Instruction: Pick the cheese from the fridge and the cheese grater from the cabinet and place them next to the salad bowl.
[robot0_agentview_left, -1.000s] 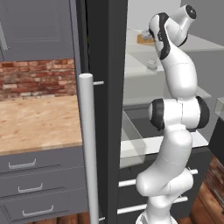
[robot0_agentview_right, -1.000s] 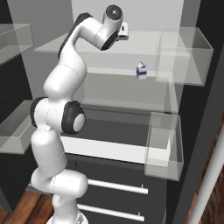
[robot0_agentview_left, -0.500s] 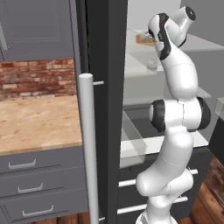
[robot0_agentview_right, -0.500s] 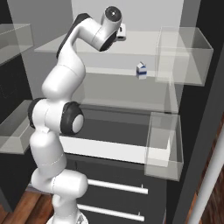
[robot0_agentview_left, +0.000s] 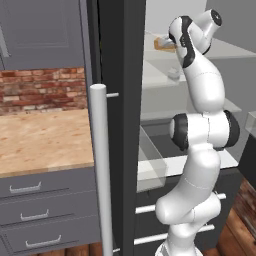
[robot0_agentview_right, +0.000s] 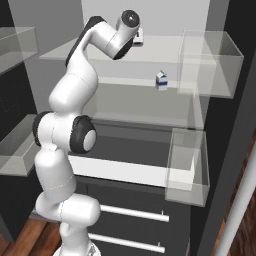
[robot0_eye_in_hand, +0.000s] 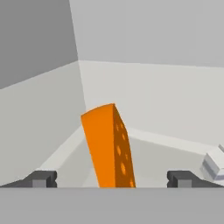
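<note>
Hand view: gripper (robot0_eye_in_hand: 111, 179) spread wide, left fingertip (robot0_eye_in_hand: 41, 178) and right one well apart. The cheese (robot0_eye_in_hand: 108, 146) stands upright between them on the fridge (robot0_agentview_left: 122, 60) shelf, touching neither. Small white carton (robot0_eye_in_hand: 214, 165) just right of the right fingertip.

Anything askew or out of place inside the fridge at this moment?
Nothing stands out. The orange wedge of cheese stands upright on the pale fridge shelf between the open hand's fingertips, and the small blue-and-white carton sits upright.

Base views flanking fridge (robot0_agentview_right: 150, 100); hand close.
</note>
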